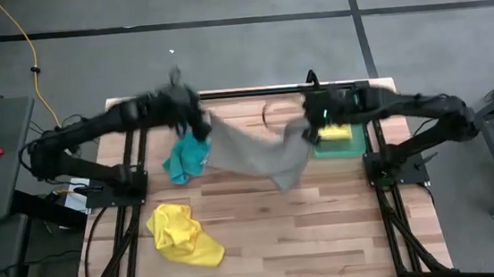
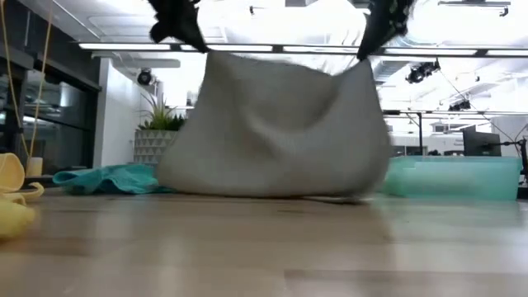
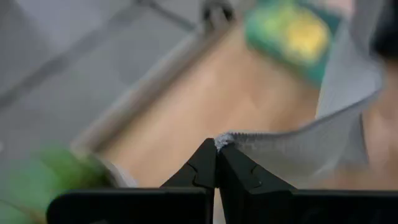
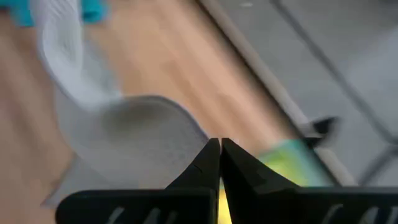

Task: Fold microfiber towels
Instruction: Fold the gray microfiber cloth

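Left gripper [image 1: 199, 125] clamped on one corner of grey-white towel [image 1: 257, 153]; right gripper [image 1: 310, 124] pinched on the opposite corner. Towel held stretched between them, sagging to the table [image 1: 327, 230]. Teal towel [image 1: 188, 158] lying beside; yellow towel [image 1: 182, 235] nearer the front.

The work surface was a light wooden table [image 1: 327, 230] with plank-style boards. A teal towel [image 1: 187, 158] lay bunched on its left rear area. A yellow towel [image 1: 182, 235] lay crumpled nearer the front left, well apart from the teal one. A translucent green tray [image 1: 348, 147] sat on the right rear area. The bottom of a hanging grey-white towel [image 1: 262, 155] reached the tabletop at centre, between teal towel and tray.
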`<action>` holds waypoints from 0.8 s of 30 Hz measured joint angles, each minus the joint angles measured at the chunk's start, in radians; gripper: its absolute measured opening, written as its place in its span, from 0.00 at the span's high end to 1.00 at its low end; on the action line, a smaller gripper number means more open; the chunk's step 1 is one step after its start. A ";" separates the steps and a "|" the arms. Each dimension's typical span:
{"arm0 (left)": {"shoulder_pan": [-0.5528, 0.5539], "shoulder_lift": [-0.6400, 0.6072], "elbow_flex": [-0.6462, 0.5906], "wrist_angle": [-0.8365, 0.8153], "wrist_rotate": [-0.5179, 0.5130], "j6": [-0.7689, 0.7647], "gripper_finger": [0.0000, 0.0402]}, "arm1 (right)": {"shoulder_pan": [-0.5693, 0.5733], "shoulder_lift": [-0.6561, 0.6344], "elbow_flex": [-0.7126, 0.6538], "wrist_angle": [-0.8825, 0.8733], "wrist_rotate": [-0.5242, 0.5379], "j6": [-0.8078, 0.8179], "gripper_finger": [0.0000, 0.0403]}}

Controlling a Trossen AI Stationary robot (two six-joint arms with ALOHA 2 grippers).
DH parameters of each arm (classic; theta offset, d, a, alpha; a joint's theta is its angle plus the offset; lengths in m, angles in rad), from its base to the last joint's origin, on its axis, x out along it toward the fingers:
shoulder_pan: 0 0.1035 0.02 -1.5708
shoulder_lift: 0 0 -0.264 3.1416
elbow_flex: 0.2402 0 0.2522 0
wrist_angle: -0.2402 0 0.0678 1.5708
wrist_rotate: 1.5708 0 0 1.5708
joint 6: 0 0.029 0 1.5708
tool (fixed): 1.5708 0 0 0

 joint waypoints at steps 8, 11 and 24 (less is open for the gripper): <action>0.107 -0.012 0.245 -0.102 -0.005 0.088 1.00 | -0.099 0.003 0.304 -0.079 0.076 -0.157 1.00; 0.040 -0.044 0.255 -0.162 -0.007 0.074 1.00 | -0.049 0.002 0.342 -0.126 0.065 -0.159 1.00; -0.492 -0.042 -0.088 -0.211 -0.071 -0.369 1.00 | 0.321 0.004 -0.169 0.068 -0.136 0.263 1.00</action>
